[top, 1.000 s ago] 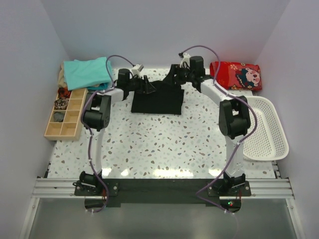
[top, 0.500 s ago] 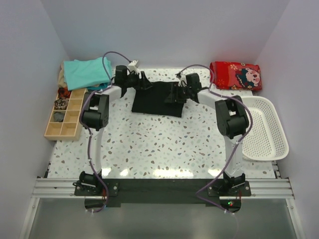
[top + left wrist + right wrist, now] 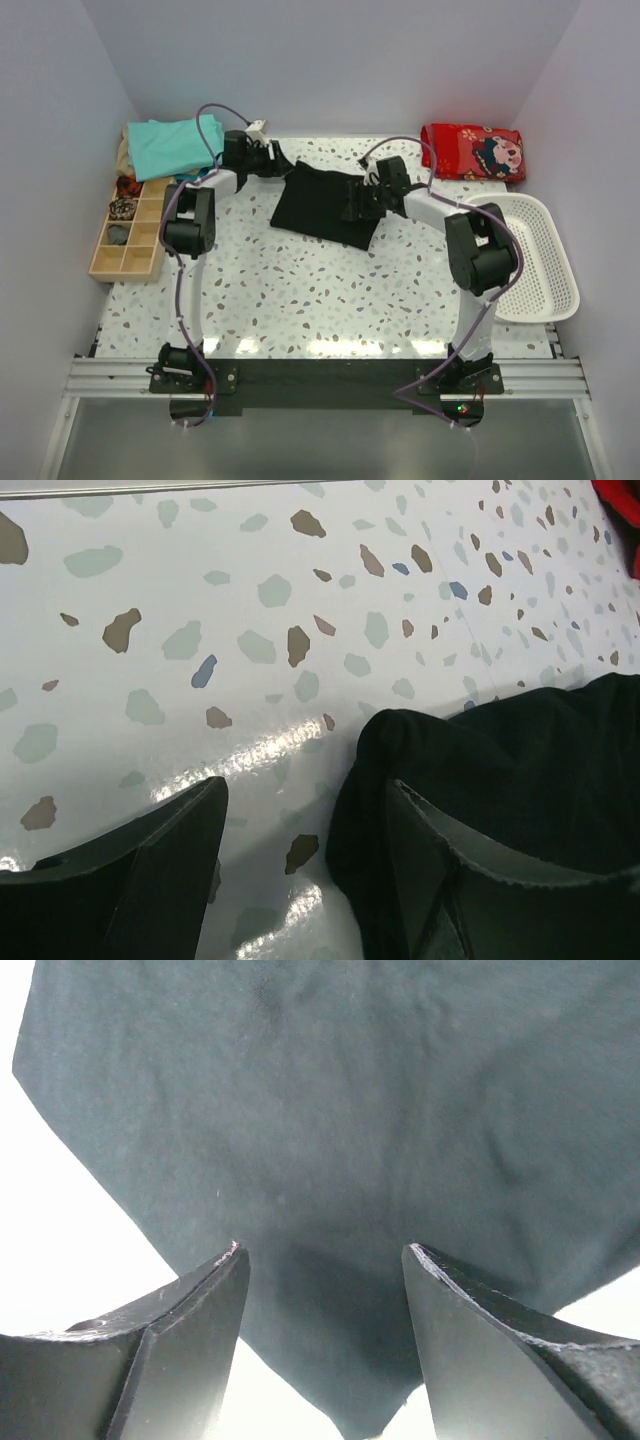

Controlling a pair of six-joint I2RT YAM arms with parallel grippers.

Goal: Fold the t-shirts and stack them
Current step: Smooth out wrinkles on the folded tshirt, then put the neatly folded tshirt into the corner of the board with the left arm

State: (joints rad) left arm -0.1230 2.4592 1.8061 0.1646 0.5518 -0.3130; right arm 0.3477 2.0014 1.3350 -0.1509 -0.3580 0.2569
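Note:
A folded black t-shirt lies skewed on the speckled table at the back middle. Folded teal t-shirts are piled at the back left. My left gripper is open at the black shirt's far left corner. In the left wrist view the black cloth bulges against the right finger, with bare table between the fingers of that gripper. My right gripper hovers open over the shirt's right part. The right wrist view shows the dark cloth spread below this gripper, with nothing pinched.
A wooden compartment tray stands at the left edge below the teal pile. A white plastic basket sits at the right edge. A red printed cloth lies at the back right. Walls close in on the back and both sides.
The right gripper has moved from the far edge toward me, over the shirt. The left gripper has drawn back and left. The black shirt now lies skewed, its near right corner shifted toward me.

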